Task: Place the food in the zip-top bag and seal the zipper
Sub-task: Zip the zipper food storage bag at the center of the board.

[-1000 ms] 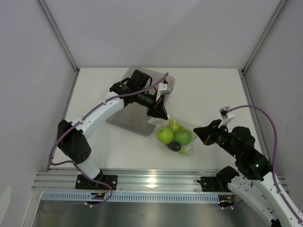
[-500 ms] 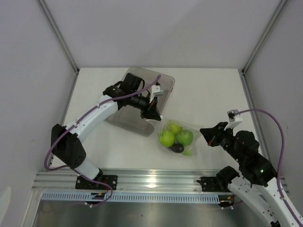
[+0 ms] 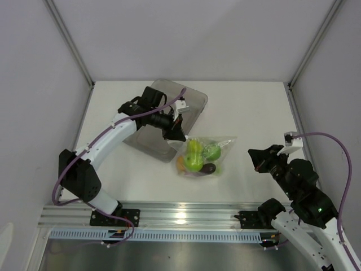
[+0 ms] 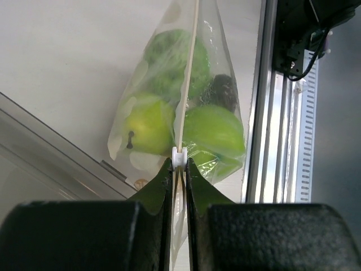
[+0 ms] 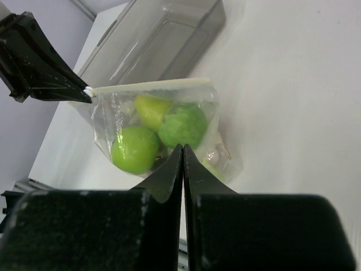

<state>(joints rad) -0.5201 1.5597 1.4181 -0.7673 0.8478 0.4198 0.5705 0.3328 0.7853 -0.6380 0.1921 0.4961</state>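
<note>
Left arm arches over the tray (image 3: 194, 97), left gripper (image 3: 181, 137) clamped on the zipper (image 5: 149, 84); right gripper (image 3: 254, 153), closed empty, hangs apart.

- The right gripper (image 5: 183, 150) rises from 6 o'clock, its two dark fingers pressed together with nothing between them.
- Beyond its tips lies the zip-top bag (image 5: 105, 125), with green fruits (image 5: 134, 150) inside.
- The zipper (image 5: 152, 86) runs along the bag's 12 o'clock edge.
- At 10 o'clock the left gripper (image 5: 82, 94) pinches the zipper's end.
- A grey tray (image 5: 158, 39) sits at 12 o'clock.

Bright even light, soft shadows, glare on rail (image 3: 180, 214), near fingers (image 4: 157, 189) blurry.
</note>
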